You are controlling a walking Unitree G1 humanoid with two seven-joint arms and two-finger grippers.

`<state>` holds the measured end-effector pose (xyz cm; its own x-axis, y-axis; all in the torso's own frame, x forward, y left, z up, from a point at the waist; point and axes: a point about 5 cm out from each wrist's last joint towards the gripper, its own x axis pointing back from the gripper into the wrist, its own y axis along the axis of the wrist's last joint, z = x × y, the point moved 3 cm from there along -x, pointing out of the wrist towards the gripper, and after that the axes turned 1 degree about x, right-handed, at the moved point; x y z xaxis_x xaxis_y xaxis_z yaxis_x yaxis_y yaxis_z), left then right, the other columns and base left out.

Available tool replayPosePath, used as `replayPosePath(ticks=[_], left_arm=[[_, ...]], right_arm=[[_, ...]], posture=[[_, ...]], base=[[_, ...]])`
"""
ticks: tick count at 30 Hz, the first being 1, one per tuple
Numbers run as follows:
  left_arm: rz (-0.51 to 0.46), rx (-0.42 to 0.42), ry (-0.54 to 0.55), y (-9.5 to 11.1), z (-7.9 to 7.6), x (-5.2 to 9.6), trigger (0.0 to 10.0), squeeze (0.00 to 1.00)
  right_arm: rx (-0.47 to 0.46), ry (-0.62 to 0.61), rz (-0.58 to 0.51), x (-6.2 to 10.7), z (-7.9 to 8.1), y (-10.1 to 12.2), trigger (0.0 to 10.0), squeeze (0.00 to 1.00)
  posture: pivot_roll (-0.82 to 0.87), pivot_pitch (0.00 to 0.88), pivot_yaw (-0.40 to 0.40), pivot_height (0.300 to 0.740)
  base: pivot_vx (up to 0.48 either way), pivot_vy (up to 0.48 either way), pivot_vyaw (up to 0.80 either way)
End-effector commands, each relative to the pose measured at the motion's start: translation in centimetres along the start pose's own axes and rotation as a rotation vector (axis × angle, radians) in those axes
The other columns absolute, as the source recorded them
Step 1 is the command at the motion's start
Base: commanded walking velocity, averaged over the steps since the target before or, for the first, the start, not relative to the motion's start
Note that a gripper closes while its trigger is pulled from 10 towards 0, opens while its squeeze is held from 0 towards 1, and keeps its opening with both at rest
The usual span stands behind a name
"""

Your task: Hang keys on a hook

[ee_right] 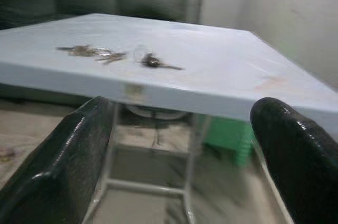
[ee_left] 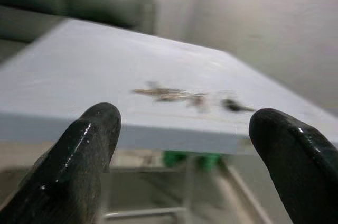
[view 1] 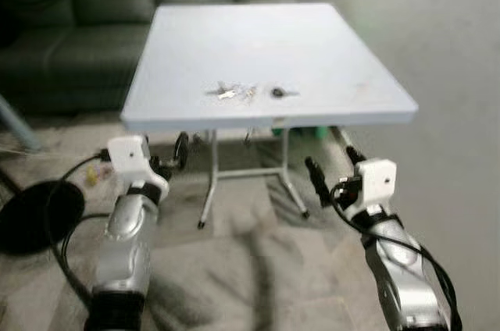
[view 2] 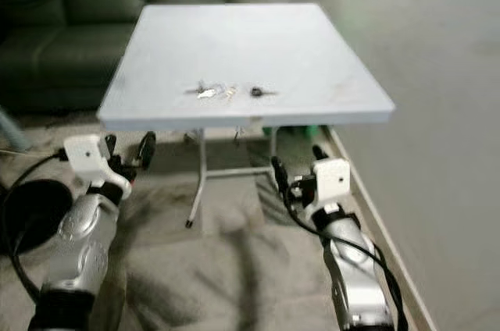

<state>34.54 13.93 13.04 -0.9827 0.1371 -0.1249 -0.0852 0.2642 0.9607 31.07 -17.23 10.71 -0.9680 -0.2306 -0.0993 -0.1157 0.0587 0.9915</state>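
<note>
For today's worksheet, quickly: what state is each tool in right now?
Left tool: open, holding nothing.
Right tool: open, holding nothing.

Both silver arms are raised forward, elbows bent, wrists level. The left gripper point(view 1: 166, 155) sits on the near left with its black fingers point(ee_left: 87, 152) spread apart. The right gripper point(view 1: 332, 165), on the near right, also holds its fingers point(ee_right: 293, 152) wide.
</note>
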Motion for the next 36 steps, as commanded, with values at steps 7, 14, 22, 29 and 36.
replayPosePath(ticks=[7, 14, 22, 29, 36], left_arm=[[-0.008, -0.036, 0.028, 0.48, 1.23, 0.18, 10.0, 0.0], [-0.009, -0.039, 0.029, 0.45, 1.15, 0.24, 10.0, 0.0], [-0.009, -0.04, 0.034, 0.47, 1.22, 0.28, 10.0, 0.0], [-0.011, -0.038, 0.041, 0.46, 1.32, 0.39, 10.0, 0.0], [-0.009, -0.038, 0.048, 0.47, 1.49, 0.48, 10.0, 0.0]], right_arm=[[-0.011, 0.029, -0.034, -0.69, 0.88, 0.8, 10.0, 0.0], [0.017, 0.068, -0.038, -0.93, 1.38, 1.01, 10.0, 0.0], [0.013, 0.076, -0.028, -1.02, 1.6, 0.88, 10.0, 0.0], [0.002, 0.074, -0.01, -1.16, 1.77, 0.65, 10.0, 0.0], [-0.003, 0.058, -0.007, -1.2, 1.68, 0.66, 10.0, 0.0]], posture=[[0.01, 0.0, -0.024, 0.74], [0.02, 0.0, -0.029, 0.74], [0.02, 0.0, -0.031, 0.74], [0.03, 0.0, -0.032, 0.74], [0.03, 0.0, -0.033, 0.74]], base=[[0.315, 0.25, 0.0], [0.314, 0.253, 0.08], [0.314, 0.252, 0.8], [0.314, 0.252, 0.0], [0.316, 0.252, 0.0]])
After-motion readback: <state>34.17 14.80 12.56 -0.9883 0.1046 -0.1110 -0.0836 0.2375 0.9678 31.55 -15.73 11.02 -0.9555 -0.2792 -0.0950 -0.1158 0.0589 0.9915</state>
